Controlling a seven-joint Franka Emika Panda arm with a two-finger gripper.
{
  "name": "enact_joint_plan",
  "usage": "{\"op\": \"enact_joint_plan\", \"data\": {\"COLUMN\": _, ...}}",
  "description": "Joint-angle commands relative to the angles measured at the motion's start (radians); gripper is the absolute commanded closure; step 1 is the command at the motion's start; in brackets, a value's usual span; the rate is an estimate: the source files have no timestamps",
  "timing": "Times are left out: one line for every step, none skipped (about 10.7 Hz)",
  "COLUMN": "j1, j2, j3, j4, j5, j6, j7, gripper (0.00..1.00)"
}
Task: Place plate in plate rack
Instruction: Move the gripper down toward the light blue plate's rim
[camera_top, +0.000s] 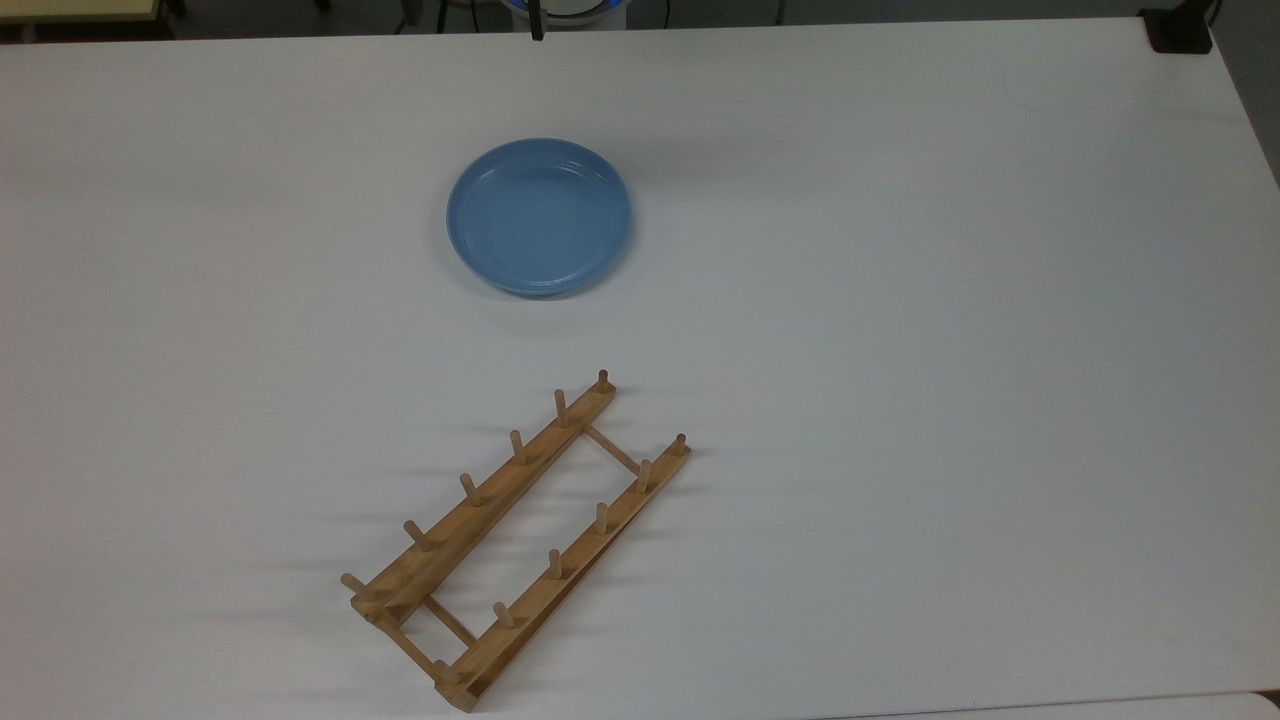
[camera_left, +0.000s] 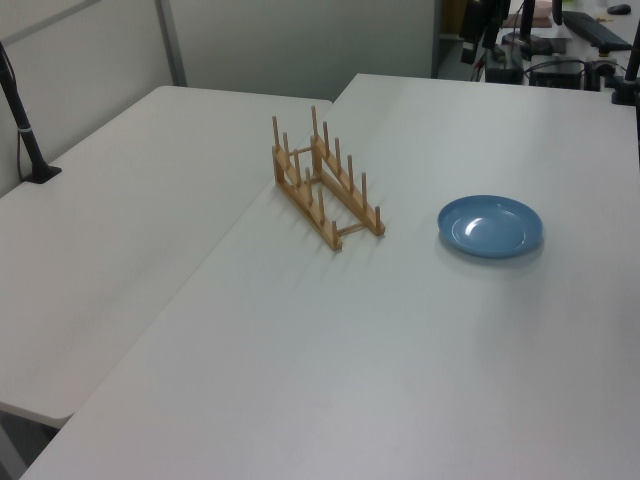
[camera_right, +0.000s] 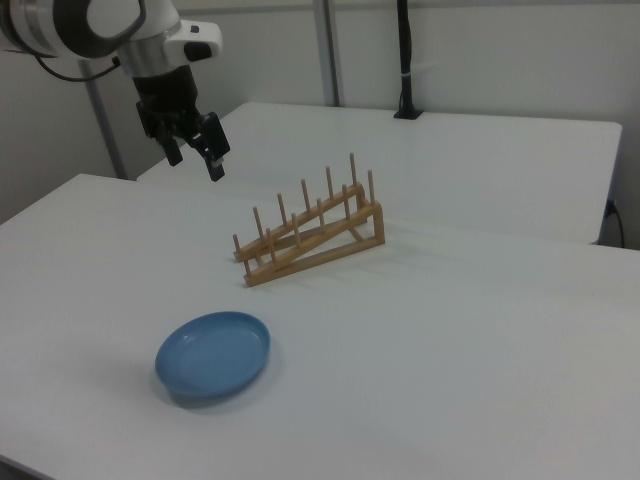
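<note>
My gripper (camera_right: 193, 150) hangs open and empty, high above the white table (camera_top: 950, 300). The light-blue plate (camera_top: 539, 217) lies flat mid-table, apart from the wooden plate rack (camera_top: 520, 540). It looks glossy, rigid and breakable; I'd pinch its raised rim.

no readable text, labels or numbers
</note>
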Motion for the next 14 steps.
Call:
{"op": "enact_joint_plan", "data": {"j1": 0.014, "j2": 0.0, "j3": 0.018, "j4": -0.03, "j5": -0.003, "j6": 0.015, "j7": -0.015, "gripper": 0.0}}
{"op": "enact_joint_plan", "data": {"j1": 0.014, "j2": 0.0, "j3": 0.018, "j4": -0.03, "j5": -0.003, "j6": 0.015, "j7": -0.015, "gripper": 0.0}}
{"op": "enact_joint_plan", "data": {"j1": 0.014, "j2": 0.0, "j3": 0.016, "j4": -0.03, "j5": -0.003, "j6": 0.015, "j7": -0.015, "gripper": 0.0}}
{"op": "enact_joint_plan", "data": {"j1": 0.014, "j2": 0.0, "j3": 0.016, "j4": -0.03, "j5": -0.003, "j6": 0.015, "j7": -0.015, "gripper": 0.0}}
{"op": "enact_joint_plan", "data": {"j1": 0.014, "j2": 0.0, "j3": 0.016, "j4": -0.03, "j5": -0.003, "j6": 0.015, "j7": -0.015, "gripper": 0.0}}
{"op": "enact_joint_plan", "data": {"j1": 0.014, "j2": 0.0, "j3": 0.016, "j4": -0.03, "j5": -0.003, "j6": 0.015, "j7": -0.015, "gripper": 0.0}}
{"op": "enact_joint_plan", "data": {"j1": 0.014, "j2": 0.0, "j3": 0.018, "j4": -0.03, "j5": -0.003, "j6": 0.015, "j7": -0.015, "gripper": 0.0}}
{"op": "enact_joint_plan", "data": {"j1": 0.014, "j2": 0.0, "j3": 0.018, "j4": -0.03, "j5": -0.003, "j6": 0.015, "j7": -0.015, "gripper": 0.0}}
{"op": "enact_joint_plan", "data": {"j1": 0.014, "j2": 0.0, "j3": 0.018, "j4": -0.03, "j5": -0.003, "j6": 0.015, "j7": -0.018, "gripper": 0.0}}
{"op": "enact_joint_plan", "data": {"j1": 0.014, "j2": 0.0, "j3": 0.016, "j4": -0.034, "j5": -0.005, "j6": 0.015, "j7": -0.027, "gripper": 0.0}}
{"op": "enact_joint_plan", "data": {"j1": 0.016, "j2": 0.0, "j3": 0.018, "j4": -0.047, "j5": -0.005, "j6": 0.015, "j7": -0.057, "gripper": 0.0}}
{"op": "enact_joint_plan", "data": {"j1": 0.013, "j2": -0.003, "j3": 0.018, "j4": -0.057, "j5": -0.008, "j6": 0.009, "j7": -0.144, "gripper": 0.0}}
{"op": "enact_joint_plan", "data": {"j1": 0.005, "j2": -0.006, "j3": 0.016, "j4": -0.059, "j5": -0.017, "j6": -0.02, "j7": -0.26, "gripper": 0.0}}
{"op": "enact_joint_plan", "data": {"j1": -0.012, "j2": -0.01, "j3": 0.016, "j4": -0.056, "j5": -0.024, "j6": -0.051, "j7": -0.378, "gripper": 0.0}}
